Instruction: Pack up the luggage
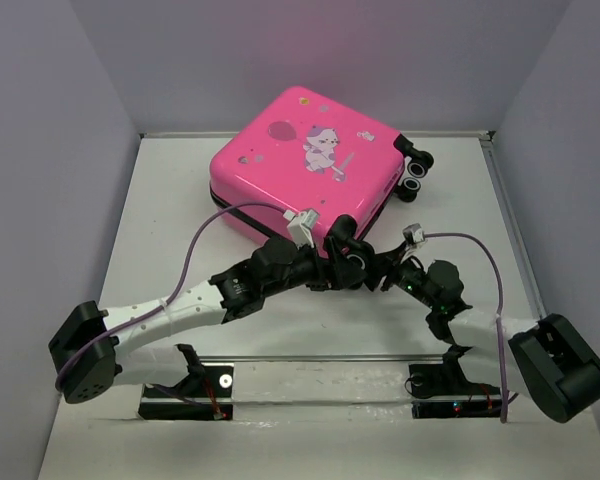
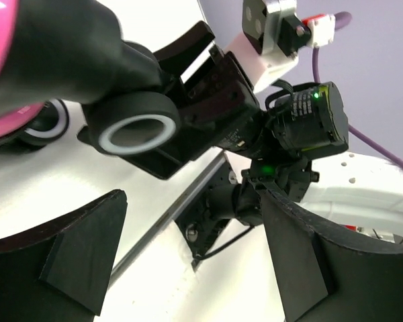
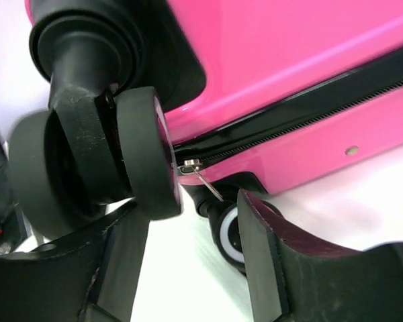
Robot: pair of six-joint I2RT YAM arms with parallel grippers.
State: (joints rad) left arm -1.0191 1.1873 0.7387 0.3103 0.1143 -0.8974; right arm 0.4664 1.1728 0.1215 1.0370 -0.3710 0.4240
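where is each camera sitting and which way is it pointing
Top: above and behind the arms, looking down on the table and pink suitcase; the left arm and right arm reach to its near corner.
Left wrist: on the left arm, facing across a suitcase wheel to the right arm; the open left tool frames the bottom.
Right wrist: low at the suitcase, facing its zipper; the open right tool shows below.
Shared: both wrist views catch a wheel and the pink suitcase.

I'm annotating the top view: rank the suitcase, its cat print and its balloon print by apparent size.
1. suitcase
2. cat print
3. balloon print, clearly smaller than the cat
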